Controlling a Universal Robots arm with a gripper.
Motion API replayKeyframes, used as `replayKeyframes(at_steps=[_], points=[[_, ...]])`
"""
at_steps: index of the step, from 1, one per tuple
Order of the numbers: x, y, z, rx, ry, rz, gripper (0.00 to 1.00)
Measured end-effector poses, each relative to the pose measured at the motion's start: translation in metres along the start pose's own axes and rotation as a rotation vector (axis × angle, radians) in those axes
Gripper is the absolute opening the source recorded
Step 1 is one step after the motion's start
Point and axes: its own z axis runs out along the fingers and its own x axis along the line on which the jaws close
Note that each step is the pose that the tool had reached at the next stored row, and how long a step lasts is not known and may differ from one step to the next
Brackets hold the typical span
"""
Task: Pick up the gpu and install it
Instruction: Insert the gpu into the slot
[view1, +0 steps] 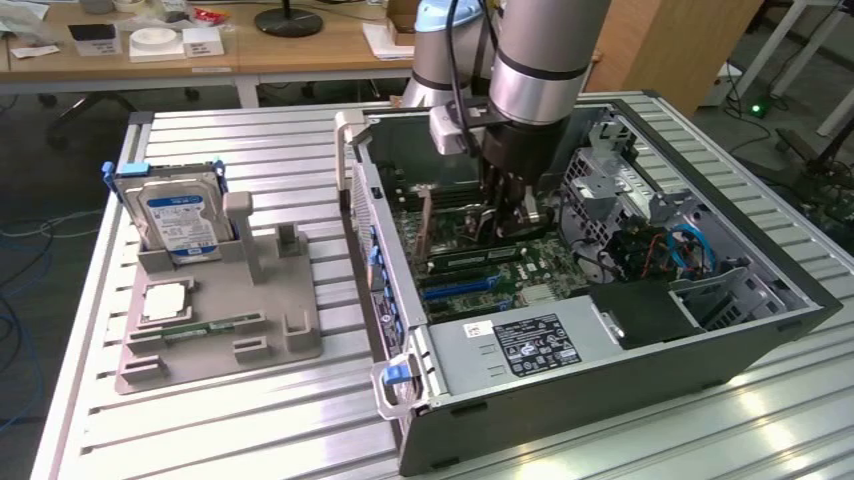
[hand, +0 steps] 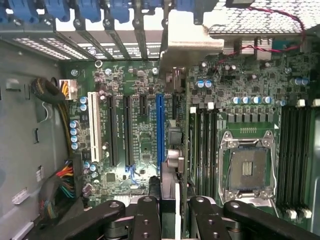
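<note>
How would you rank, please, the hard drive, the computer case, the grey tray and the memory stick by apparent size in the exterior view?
1. computer case
2. grey tray
3. hard drive
4. memory stick

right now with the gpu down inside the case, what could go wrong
1. The gpu, gripped edge-on by the gripper, appears to sit just beside the blue slot rather than clearly over it. Pressing down here could land its edge on board parts.
2. Its metal bracket is close to the rear slot covers and might catch on them, tilting the card.
</note>
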Motion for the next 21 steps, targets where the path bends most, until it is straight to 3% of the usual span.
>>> replayKeyframes(at_steps=[14, 21], points=[[0.004, 0.0044, 0.0039, -0.0002, -0.0009, -0.001, 0.27], [0.004, 0.0133, 0.0121, -0.0002, -0.0009, -0.001, 0.27]])
